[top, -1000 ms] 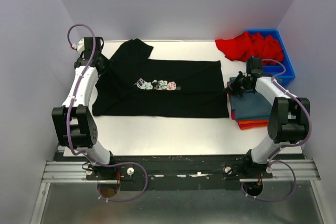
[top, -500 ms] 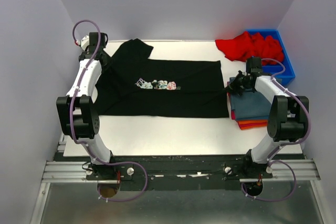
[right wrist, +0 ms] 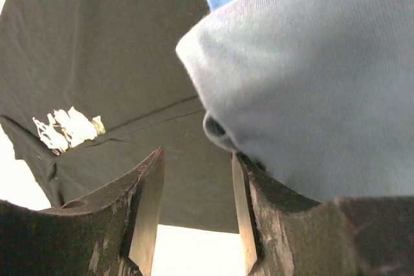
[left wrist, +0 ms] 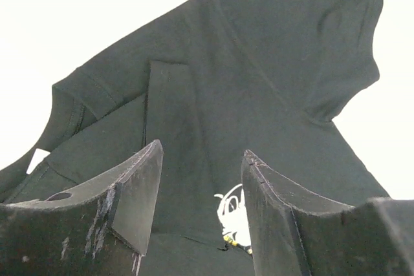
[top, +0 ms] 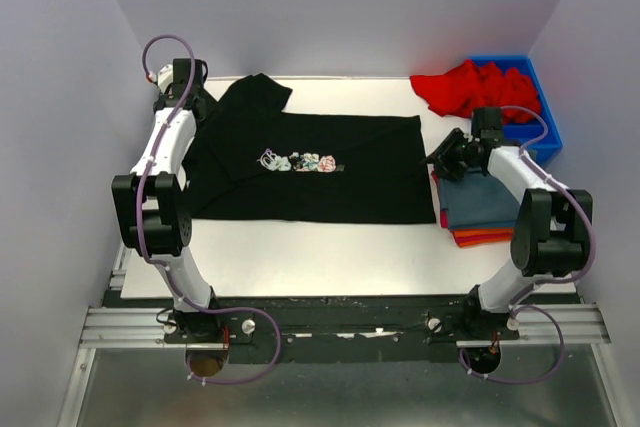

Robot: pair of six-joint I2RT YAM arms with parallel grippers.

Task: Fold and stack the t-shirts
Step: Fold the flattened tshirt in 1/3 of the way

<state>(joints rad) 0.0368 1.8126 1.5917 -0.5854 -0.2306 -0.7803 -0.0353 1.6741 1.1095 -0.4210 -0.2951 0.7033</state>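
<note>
A black t-shirt (top: 340,187) with a small chest print (top: 298,161) lies spread across the middle of the table, its left side folded inward. My left gripper (top: 200,109) hovers open over its far-left sleeve; the left wrist view shows empty jaws (left wrist: 202,150) above the black cloth (left wrist: 259,63). At the shirt's right edge my right gripper (top: 441,160) is also open and empty (right wrist: 197,154). It sits beside a folded slate-blue t-shirt (top: 485,197) (right wrist: 323,82) stacked on an orange one (top: 480,238). A red t-shirt (top: 470,87) spills out of the bin.
A blue plastic bin (top: 548,135) stands at the far right corner, against the right wall. White table (top: 320,257) shows in front of the black shirt. Grey walls close in the left, right and back.
Both grippers have opened and let go of the black shirt. The left arm has swung farther back and slightly right; the right gripper has lifted a little off the shirt's edge.
</note>
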